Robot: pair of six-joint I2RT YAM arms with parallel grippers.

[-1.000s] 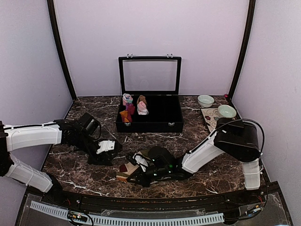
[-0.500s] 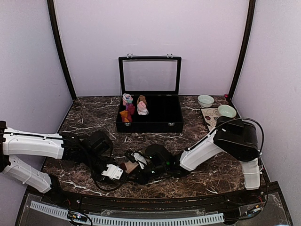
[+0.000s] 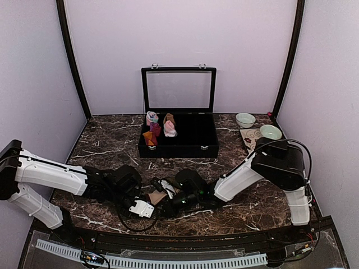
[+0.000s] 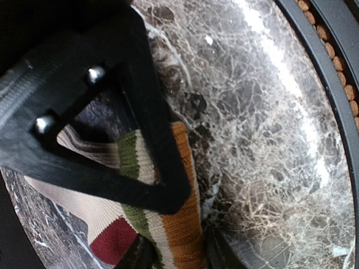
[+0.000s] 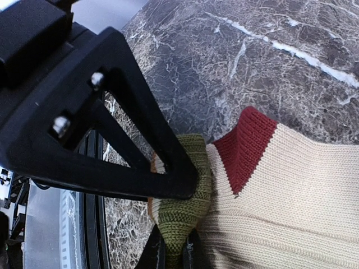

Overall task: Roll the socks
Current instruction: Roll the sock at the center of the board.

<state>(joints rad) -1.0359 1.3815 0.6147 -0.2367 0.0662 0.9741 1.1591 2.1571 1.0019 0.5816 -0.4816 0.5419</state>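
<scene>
A striped sock (image 3: 155, 197) lies on the marble near the front edge, between my two grippers. The left wrist view shows its orange, cream and green bands (image 4: 179, 224), a red heel and a cream foot. My left gripper (image 4: 168, 230) is shut on the banded end, which runs between its fingers. Seen from above, that gripper (image 3: 147, 203) comes in from the left. The right gripper (image 5: 179, 218) pinches the olive toe (image 5: 185, 207), beside the red patch and the cream knit. From overhead the right gripper (image 3: 167, 195) meets the sock from the right.
An open black box (image 3: 178, 149) at mid-table holds several small rolled bundles (image 3: 157, 128). Two pale bowls (image 3: 245, 119) (image 3: 271, 132) and a patterned mat (image 3: 252, 141) sit at the back right. The table's black front rail (image 3: 185, 238) runs just in front of the sock.
My left arm has swung in from the left toward the near centre, and its gripper has come onto the sock. The right gripper has kept its hold and shifted slightly.
</scene>
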